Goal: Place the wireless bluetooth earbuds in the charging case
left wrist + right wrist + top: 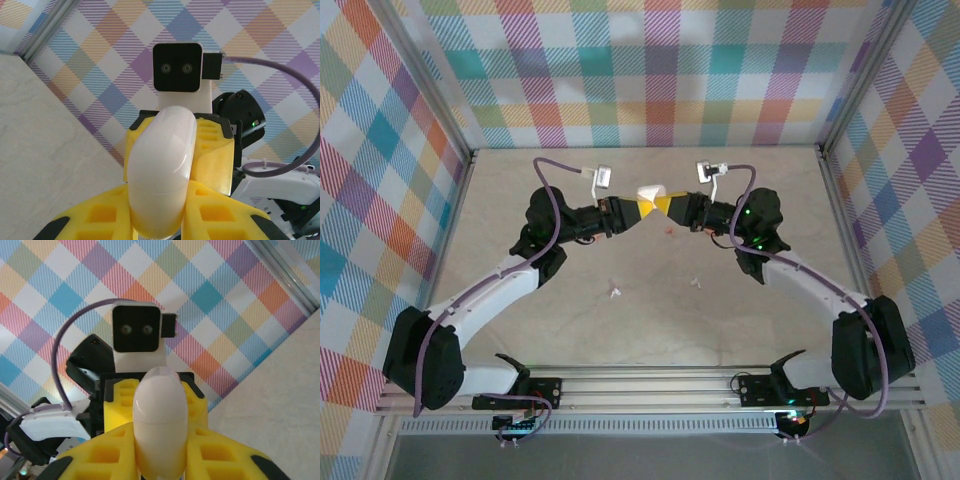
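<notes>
Hovering above the pale tabletop (570,320), the two hands met fingertip to fingertip around a white, glossy, pebble-shaped plastic charging case (162,165). The left hand (160,192) was clamped on one end of the case with its yellow fingers (105,215). The right hand (160,437), directly opposite, was closed against the other end, so the case bridged the two, clear of the tabletop. Its lid looked shut, with a faint seam curving across the shell.

Two tiny white plastic earbuds (615,293) lay loose on the tabletop, below the hands and back toward the arm bases, the second earbud (696,282) on the right hand's side. A pinkish speck (668,230) just under the right hand was just a tiny mark or crumb, not another earbud.

The main risk was the case itself. Its shell was smooth and rounded, and each hand gripped it only near a tapering end. If one hand let go, or pulled before the other had a firm grip, the case could squirt out and drop. A fall could scatter the earbuds below. Opposing pulls could also twist the case askew, leaving the lid awkward to open.
</notes>
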Motion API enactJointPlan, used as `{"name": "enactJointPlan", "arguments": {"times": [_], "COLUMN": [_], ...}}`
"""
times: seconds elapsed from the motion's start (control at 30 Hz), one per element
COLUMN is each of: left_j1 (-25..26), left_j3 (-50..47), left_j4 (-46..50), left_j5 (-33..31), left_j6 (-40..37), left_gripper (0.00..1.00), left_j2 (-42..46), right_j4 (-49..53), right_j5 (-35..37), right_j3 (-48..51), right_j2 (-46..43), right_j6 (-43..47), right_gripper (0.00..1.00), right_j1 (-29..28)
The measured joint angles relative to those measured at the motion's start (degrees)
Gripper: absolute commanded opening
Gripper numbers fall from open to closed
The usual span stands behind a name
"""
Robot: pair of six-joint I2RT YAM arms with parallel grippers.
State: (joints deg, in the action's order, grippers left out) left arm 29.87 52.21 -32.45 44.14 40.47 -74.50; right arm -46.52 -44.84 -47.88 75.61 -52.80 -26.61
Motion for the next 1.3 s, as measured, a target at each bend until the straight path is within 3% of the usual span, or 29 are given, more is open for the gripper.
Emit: {"name": "enactJointPlan", "arguments": {"times": [0.13,0.2,0.3,0.5,0.83,1.03,1.3], "left_j1": [0.11,0.11,0.11,0.11,0.44,0.48,0.48], "left_j3": [1.64,2.43,2.78,3.34,6.75,4.92,1.60], "left_j4": [4.57,6.23,8.20,15.67,34.05,35.41,35.43], "left_j5": [-0.52,-0.52,-0.50,-0.50,-2.10,-1.53,-1.22], "left_j6": [-4.44,-6.23,-8.63,-15.72,-35.10,-44.85,-50.71], "left_gripper": [0.00,0.00,0.00,0.00,0.00,0.00,0.00], "left_j2": [0.66,0.66,0.66,0.74,5.29,11.08,11.21], "right_j4": [9.60,14.34,19.67,26.64,44.37,50.99,54.80], "right_j5": [0.09,0.46,1.46,2.95,5.40,2.54,-2.16], "right_j3": [-0.85,-1.86,-3.43,-5.64,-12.74,-13.66,-13.77], "right_j2": [-3.34,-4.50,-5.42,-5.62,-6.51,-9.07,-8.00], "right_j6": [6.67,10.01,13.44,18.45,29.68,36.20,41.59], "right_gripper": [0.46,0.58,0.64,0.67,0.70,0.71,0.74], "right_j1": [-0.04,-0.04,-0.04,-0.04,-0.04,-0.04,-1.44]}}
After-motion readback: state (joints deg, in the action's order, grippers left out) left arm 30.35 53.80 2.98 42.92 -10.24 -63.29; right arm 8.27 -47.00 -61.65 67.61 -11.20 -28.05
